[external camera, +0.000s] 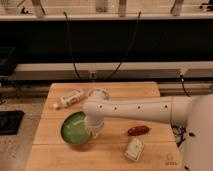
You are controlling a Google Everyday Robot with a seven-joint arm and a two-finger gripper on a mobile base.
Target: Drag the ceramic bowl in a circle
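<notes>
The ceramic bowl (pixel 75 130) is round, shallow and glossy green inside. It sits on the wooden table (pixel 60 157) at the front left. My white arm reaches in from the right and bends down over the bowl's right rim. My gripper (pixel 94 131) is at that right rim, pointing down, and seems to touch the bowl's edge. The arm's wrist hides the rim there.
A white bottle (pixel 69 98) lies at the back left of the table. A whitish round cup-like part of my wrist shows behind my forearm. A reddish-brown object (pixel 138 130) and a small white packet (pixel 133 149) lie to the right of the bowl.
</notes>
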